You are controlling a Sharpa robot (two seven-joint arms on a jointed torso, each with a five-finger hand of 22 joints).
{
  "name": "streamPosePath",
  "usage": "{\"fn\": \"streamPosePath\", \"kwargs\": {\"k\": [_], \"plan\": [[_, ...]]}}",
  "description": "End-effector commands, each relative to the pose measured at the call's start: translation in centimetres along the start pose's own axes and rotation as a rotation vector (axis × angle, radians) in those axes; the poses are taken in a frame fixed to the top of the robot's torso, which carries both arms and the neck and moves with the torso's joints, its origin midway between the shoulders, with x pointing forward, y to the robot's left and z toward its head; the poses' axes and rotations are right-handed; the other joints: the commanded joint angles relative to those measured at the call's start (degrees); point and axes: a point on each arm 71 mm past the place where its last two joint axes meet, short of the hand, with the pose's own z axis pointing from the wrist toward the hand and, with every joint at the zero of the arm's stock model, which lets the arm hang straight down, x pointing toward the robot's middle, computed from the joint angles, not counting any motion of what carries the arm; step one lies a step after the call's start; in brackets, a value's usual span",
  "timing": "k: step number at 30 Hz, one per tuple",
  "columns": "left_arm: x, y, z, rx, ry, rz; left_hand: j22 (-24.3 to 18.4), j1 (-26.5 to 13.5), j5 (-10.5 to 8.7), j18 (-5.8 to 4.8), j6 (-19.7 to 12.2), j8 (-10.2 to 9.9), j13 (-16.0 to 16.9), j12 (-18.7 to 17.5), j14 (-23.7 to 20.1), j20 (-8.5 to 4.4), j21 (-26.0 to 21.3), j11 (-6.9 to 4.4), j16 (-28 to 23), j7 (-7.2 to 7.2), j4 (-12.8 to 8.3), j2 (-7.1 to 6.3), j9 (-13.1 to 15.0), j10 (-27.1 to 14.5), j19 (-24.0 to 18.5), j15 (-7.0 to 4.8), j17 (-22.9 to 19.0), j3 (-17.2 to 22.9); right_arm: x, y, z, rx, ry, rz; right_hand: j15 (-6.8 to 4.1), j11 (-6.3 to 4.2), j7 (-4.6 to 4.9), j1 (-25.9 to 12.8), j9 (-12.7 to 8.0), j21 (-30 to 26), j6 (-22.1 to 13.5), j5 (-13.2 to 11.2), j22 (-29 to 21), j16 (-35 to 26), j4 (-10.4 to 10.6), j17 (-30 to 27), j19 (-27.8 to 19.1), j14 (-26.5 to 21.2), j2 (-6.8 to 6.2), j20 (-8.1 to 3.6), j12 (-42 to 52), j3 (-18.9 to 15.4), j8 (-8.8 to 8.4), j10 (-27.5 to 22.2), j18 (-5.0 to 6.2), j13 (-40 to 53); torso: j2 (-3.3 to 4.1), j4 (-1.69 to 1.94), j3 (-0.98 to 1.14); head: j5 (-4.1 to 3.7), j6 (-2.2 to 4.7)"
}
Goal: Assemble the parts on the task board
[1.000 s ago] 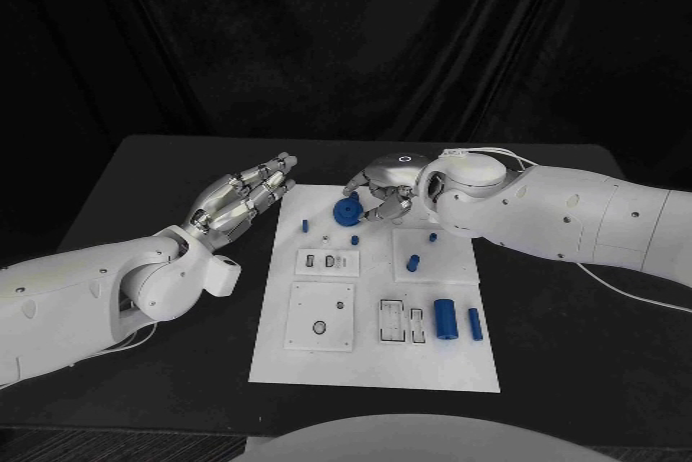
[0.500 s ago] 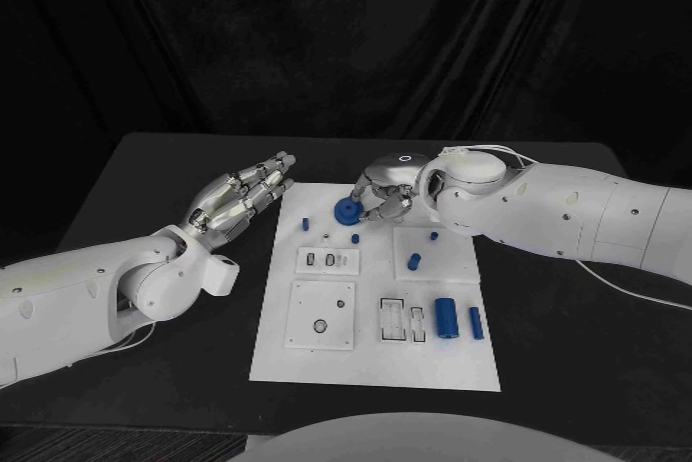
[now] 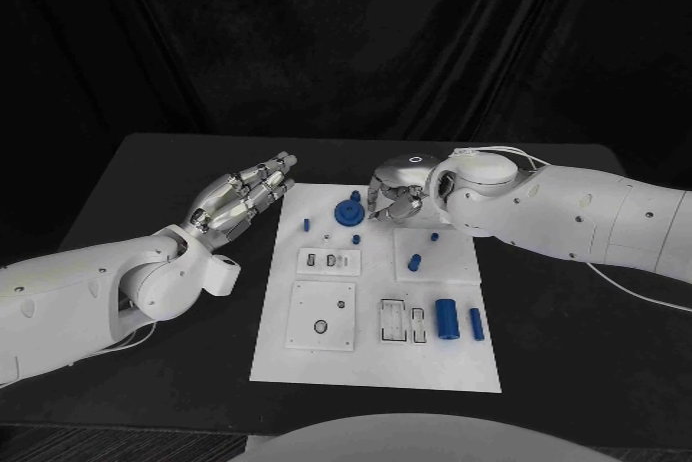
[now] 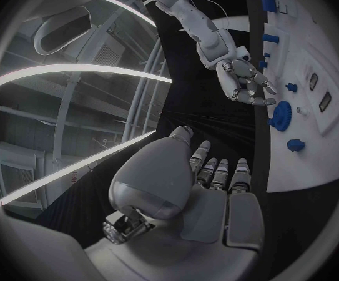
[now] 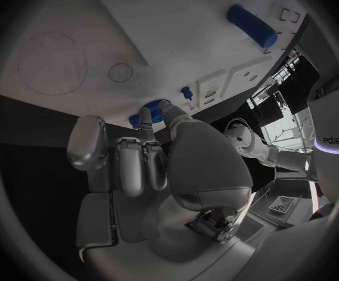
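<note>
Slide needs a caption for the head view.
Right hand beside blue gear on task board; left hand open.

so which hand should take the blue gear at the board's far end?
Right, probably. The right hand is right next to the blue gear, fingers curled toward it. The left hand hovers open beside the board, off its left edge.

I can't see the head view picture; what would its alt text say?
A white task board on a black table carries small blue parts. The right hand sits beside a blue disc at its far end; the left hand hovers open alongside.
</note>
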Motion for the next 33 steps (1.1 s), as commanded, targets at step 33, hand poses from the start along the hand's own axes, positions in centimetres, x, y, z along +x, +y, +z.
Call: {"fn": "streamPosePath", "kwargs": {"k": [33], "plan": [[-0.3, -1.1, -0.4, 0.146, -0.003, -0.007, 0.0, 0.3, 0.16, 0.95, 0.3, 0.3, 0.1, 0.2, -0.1, 0.38, -0.1, 0.51, -0.2, 0.46, 0.0, 0.1, 0.1, 0.1, 0.0, 0.46, -0.1, 0.6, -1.7, -7.7, -14.0, 0.198, -0.217, 0.02, -0.31, -0.21, -0.21, 1.9, 5.7, 5.4, -14.2, -1.0, 9.6, -1.4, 1.8, 10.8, 3.6, 5.1, -0.12, -0.35, 0.1, -2.4, -0.56, 6.1, -0.66, 15.1, -0.04, 0.08, -0.06, -0.76, 0.79]]}}
